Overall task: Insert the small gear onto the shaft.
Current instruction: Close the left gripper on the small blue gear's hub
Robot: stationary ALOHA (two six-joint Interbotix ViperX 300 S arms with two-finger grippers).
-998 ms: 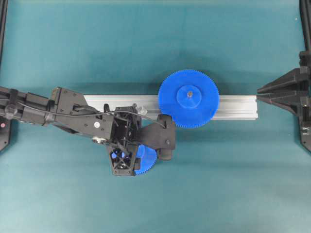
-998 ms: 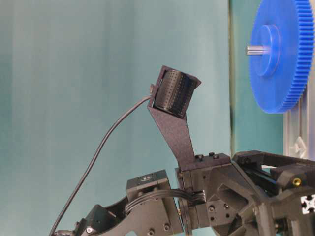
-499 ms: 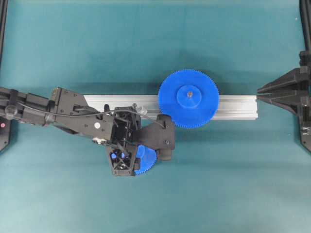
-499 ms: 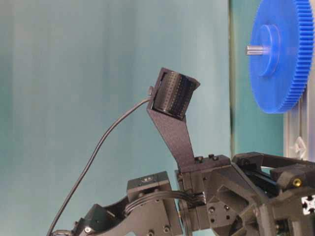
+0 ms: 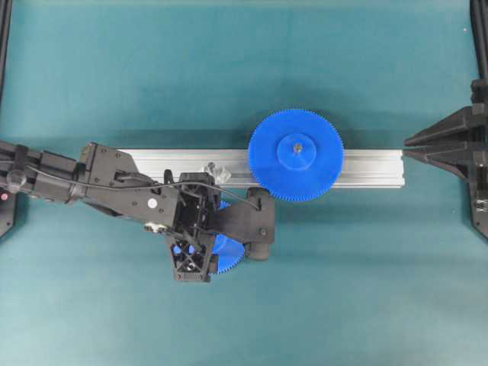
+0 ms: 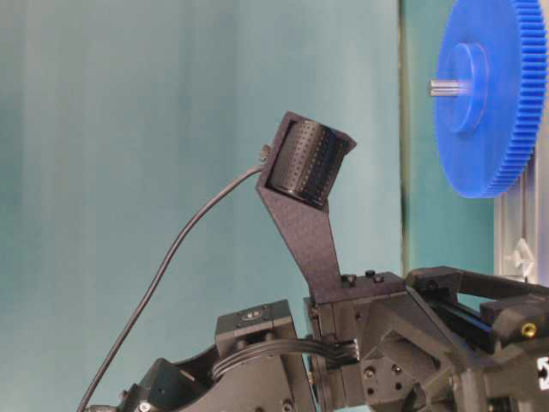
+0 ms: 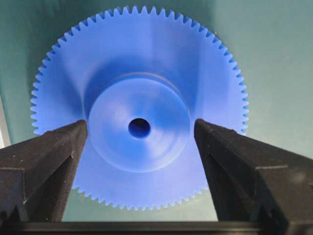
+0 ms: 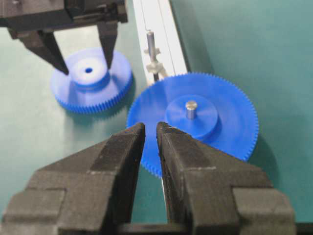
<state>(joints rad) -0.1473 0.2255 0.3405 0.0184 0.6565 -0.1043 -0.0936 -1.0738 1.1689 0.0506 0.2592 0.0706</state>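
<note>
Left claw (image 7: 139, 142) spread apart, fingers either side of the small gear (image 7: 139, 125) hub, contact unclear; overhead, arm hides most of gear. Shaft (image 8: 151, 46) free on bar (image 5: 191, 166) mid-worktop. Right claw (image 8: 150, 134) nearly together, empty.

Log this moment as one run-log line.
left gripper: open, straddling small gear hub, gear flat on table | right gripper: near shut, empty | shaft: bare on bar | phase: pre-grasp
</note>
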